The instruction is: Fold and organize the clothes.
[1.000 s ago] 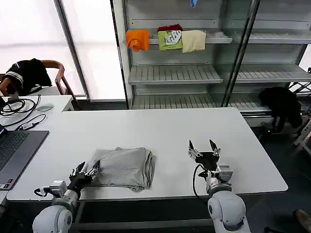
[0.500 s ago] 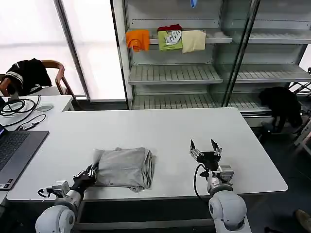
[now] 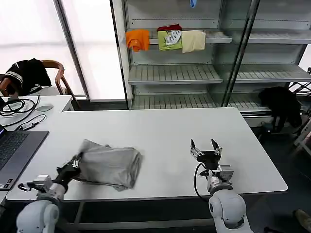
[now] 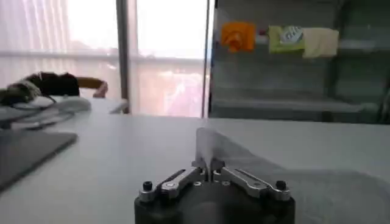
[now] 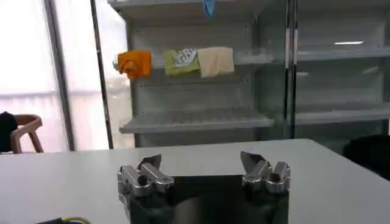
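Observation:
A folded light grey shirt (image 3: 109, 166) lies on the white table (image 3: 165, 128) near the front left, its left edge lifted off the surface. My left gripper (image 3: 75, 163) is shut on that edge; in the left wrist view the grey cloth (image 4: 210, 146) rises from between the pinched fingers of the left gripper (image 4: 209, 168). My right gripper (image 3: 204, 146) stands open over the front right of the table, away from the shirt, and in the right wrist view the right gripper (image 5: 203, 164) holds nothing.
A laptop (image 3: 17, 150) and cables (image 3: 17, 107) lie at the table's left. A chair with a black garment (image 3: 26, 73) is behind it. Shelves (image 3: 175, 73) at the back carry orange, green and cream clothes (image 3: 167, 40). Another black bundle (image 3: 282, 104) sits at right.
My left gripper has pulled left with the shirt's edge in it, dragging the folded shirt leftward and lifting that side. The right gripper stayed put.

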`<state>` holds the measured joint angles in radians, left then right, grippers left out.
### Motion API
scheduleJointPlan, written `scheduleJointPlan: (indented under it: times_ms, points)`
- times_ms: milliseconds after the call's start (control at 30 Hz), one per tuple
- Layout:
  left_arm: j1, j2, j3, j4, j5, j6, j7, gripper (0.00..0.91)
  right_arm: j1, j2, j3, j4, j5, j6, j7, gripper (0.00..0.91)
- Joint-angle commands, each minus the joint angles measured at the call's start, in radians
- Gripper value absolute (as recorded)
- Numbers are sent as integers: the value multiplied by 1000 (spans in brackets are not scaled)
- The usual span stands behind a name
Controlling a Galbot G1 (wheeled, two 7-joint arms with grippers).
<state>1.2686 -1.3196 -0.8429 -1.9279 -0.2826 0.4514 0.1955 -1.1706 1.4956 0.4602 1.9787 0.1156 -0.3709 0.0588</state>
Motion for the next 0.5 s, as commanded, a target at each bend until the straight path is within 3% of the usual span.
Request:
scheduleJointPlan:
  times_ms: [33,133,300,433,500]
  points:
    - [-58,283,-265,98,334,-124,120,0,7,1,-6,-20,0,5,0,907]
    - [-85,345,-297,94,412,-131,136,0,13,7,-13,-36,-3,8,-1,907]
    - [-137,386,-278,42,548,-137,155,0,13,12,-20,-48,-8,14,-3,907]
    - [-138,367,-231,-25,612,-126,155,0,5,9,-14,-54,-6,19,-4,907]
    - [-110,323,-194,-76,664,-130,154,0,-4,-1,-7,-58,-5,31,-5,907]
